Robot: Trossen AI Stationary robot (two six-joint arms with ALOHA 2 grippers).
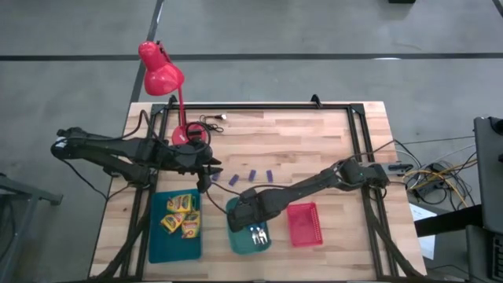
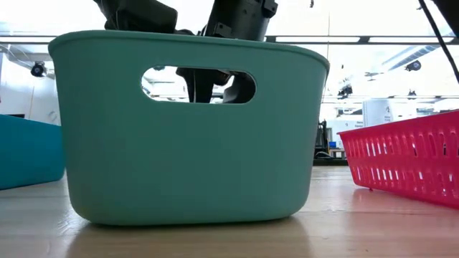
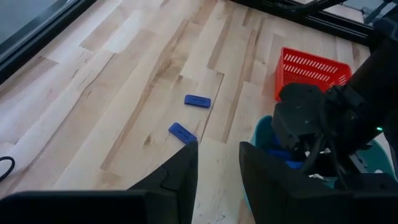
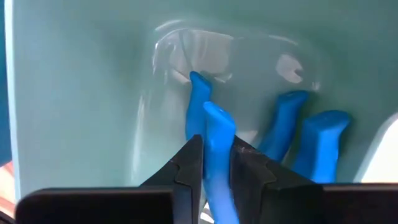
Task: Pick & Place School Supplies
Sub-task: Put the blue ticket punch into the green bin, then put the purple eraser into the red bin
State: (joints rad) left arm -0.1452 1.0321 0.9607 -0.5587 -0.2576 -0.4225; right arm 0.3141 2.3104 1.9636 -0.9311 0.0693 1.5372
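My right gripper [image 1: 250, 214] reaches down into the green bin [image 1: 236, 242] and is shut on a blue-handled tool [image 4: 211, 130]. A second blue-handled tool [image 4: 305, 134] lies against the bin's inner wall beside it. My left gripper [image 3: 217, 163] hovers open over the table near several purple blocks [image 1: 251, 175], two of which show ahead of its fingers [image 3: 197, 101]. Three yellow-green crayon boxes [image 1: 181, 214] lie in the teal tray [image 1: 157, 250]. In the low view the green bin [image 2: 186, 143] fills the foreground and hides its contents. My right gripper pinches one blue handle [image 4: 217, 158] of the tool between its two fingers, coming from above and pointing down into the green bin. The handle runs along the fingers and sticks out past their tips. Whether the tool's far end rests on the bin floor does not show.
A red basket [image 1: 304, 222] stands right of the green bin, with the teal tray on its left. The red desk lamp [image 1: 161, 75] stands at the far left of the table, its cable [image 1: 206, 124] nearby. Bare wood lies between the blocks and the far edge.
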